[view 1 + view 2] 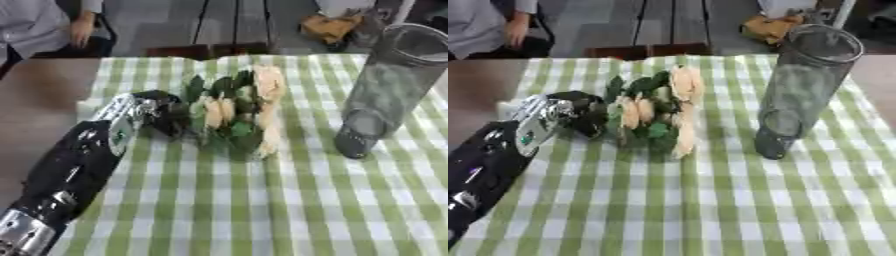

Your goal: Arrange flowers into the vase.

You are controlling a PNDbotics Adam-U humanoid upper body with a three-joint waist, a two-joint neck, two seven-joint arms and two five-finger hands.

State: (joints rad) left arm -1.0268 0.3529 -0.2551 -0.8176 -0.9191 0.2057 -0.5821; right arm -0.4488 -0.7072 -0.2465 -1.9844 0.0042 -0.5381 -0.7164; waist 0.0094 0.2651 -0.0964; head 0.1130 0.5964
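left hand [162,112] at cream flowers [236,112] on checked cloth [289,210], grip hidden, vase [385,90] apart

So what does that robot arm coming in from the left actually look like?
The left arm is thick and rounded, cased in glossy black with bright reflections. Silver metal shows at the wrist and again near the bottom corner. A small greenish mark sits on the wrist. The robot hand is black and partly hidden by the flowers. No cables show, and the right arm is out of view.
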